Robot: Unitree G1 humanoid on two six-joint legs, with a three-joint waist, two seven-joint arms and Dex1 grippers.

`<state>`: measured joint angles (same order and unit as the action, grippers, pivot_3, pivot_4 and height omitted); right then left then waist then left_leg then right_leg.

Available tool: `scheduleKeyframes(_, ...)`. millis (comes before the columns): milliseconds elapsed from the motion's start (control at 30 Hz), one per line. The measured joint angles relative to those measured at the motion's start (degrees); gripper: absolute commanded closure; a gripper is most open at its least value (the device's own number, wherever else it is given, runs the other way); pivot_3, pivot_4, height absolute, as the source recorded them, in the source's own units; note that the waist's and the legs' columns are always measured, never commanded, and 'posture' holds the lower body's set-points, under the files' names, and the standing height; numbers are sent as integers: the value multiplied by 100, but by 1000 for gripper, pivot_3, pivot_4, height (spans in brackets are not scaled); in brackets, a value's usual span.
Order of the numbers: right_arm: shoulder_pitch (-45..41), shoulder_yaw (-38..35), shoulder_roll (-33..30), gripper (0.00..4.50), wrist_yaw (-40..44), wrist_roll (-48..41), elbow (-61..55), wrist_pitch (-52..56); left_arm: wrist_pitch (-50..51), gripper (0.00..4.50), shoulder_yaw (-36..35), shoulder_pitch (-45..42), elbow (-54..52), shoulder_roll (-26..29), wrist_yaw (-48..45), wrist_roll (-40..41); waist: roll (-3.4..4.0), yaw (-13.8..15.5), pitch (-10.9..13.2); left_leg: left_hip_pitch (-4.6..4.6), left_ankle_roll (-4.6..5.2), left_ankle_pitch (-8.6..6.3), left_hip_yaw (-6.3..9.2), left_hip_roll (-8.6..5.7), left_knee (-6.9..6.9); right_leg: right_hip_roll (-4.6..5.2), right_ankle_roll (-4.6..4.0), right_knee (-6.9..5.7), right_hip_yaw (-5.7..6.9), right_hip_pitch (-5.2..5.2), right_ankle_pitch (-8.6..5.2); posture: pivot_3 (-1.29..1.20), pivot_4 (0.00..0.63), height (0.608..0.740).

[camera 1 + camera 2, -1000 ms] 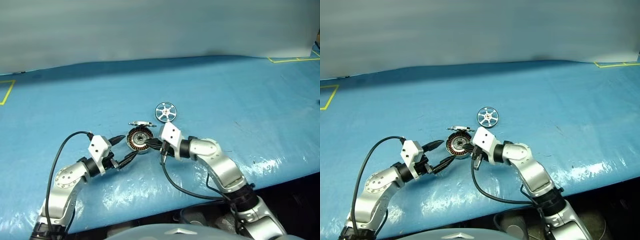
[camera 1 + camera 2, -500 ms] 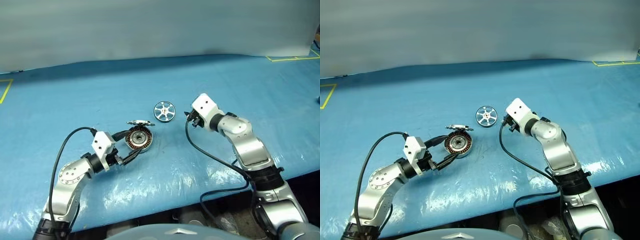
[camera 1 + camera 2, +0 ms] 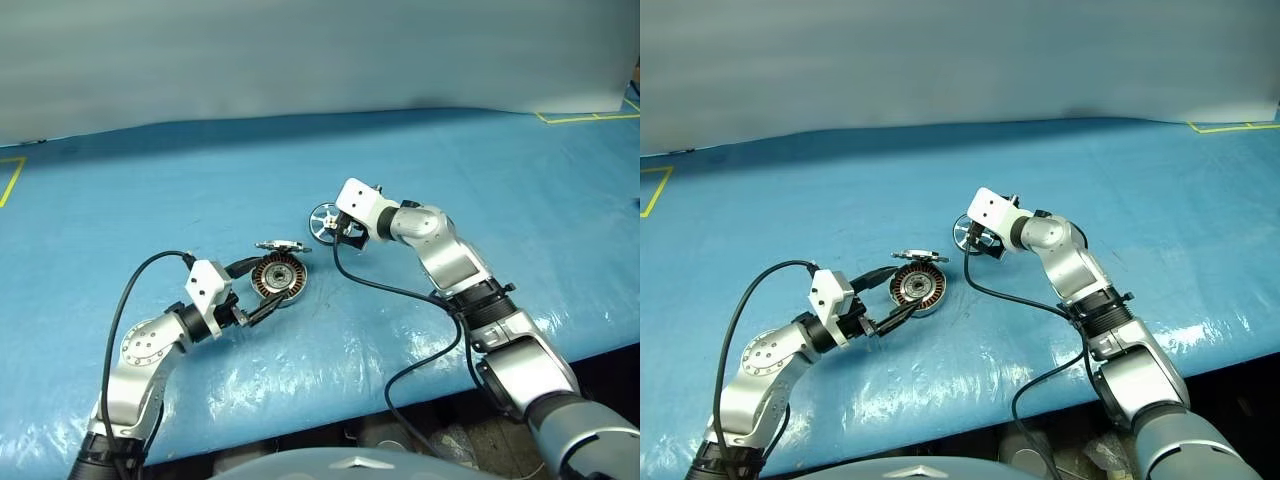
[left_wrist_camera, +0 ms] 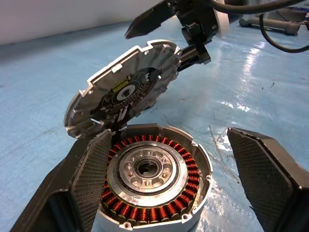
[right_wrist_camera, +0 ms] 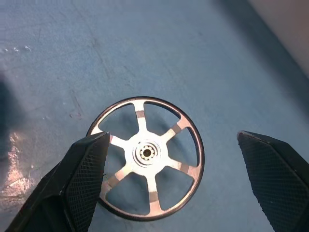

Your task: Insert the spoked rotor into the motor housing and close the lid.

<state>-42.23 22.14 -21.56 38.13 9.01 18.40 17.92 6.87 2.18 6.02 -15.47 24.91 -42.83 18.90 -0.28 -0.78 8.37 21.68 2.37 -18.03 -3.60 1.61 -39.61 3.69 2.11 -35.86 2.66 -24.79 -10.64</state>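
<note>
Nearest, the left gripper (image 4: 159,193) stands wide open around the round grey copper-wound motor housing (image 4: 153,182), its hinged grey lid (image 4: 123,92) raised (bare blue table (image 3: 150,200) beyond). Farther, the right gripper (image 5: 186,186), spread wide and empty, flanks the shiny six-spoked silver rotor (image 5: 147,157) lying flat.

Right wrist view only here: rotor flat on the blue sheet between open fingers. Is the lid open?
Observer: Yes. The lid stands tilted up on its hinge at the rim of the housing. The copper windings are exposed and nothing is inside.
Operator: What is the left arm doing?
Observer: The left fingers are open on either side of the housing. I can't tell if they touch it.
Operator: Where is the rotor relative to the housing?
Observer: The rotor lies apart from it, farther out and to its right, between the right fingers.
</note>
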Motion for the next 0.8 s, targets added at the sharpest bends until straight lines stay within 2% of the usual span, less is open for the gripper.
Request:
scheduleKeyframes(200,-233,128,214,42,240,121,625,-242,-2,371,-10,60,-3,7,40,0,1,0,1,0,-2,1,-1,1,-1,2,4,0,-2,0,3,0,150,740)
scheduleKeyframes(433,-235,196,230,42,344,242,840,-364,-5,371,-10,167,-4,6,103,-36,3,-2,2,0,-3,2,-1,1,-1,3,5,-1,-2,0,3,0,150,740)
scheduleKeyframes(800,-282,-26,390,42,406,146,1308,-210,-89,371,19,142,-4,-4,149,-130,4,-4,2,0,-5,3,-2,1,-1,2,7,-2,-2,0,5,0,150,740)
